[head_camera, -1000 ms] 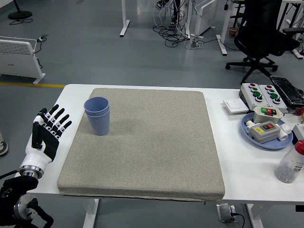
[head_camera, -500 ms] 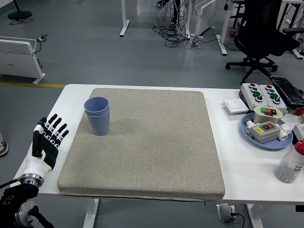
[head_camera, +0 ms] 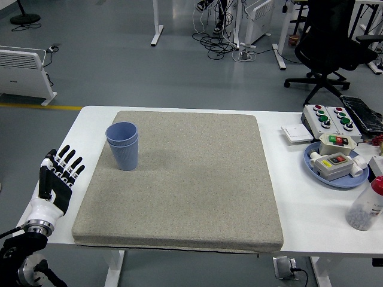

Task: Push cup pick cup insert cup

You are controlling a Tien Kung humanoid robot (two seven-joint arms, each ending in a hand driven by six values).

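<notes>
Your left hand hovers with fingers spread at the tabletop's left edge, well apart from the cups.

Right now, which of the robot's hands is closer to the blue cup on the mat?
Left. The left hand hovers open off the mat's left edge, down-left of the blue cup. The right hand isn't in view.

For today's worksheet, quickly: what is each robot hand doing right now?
Left hand: open, fingers spread, holding nothing, at the table's left edge.
Right hand: not in view.
</notes>
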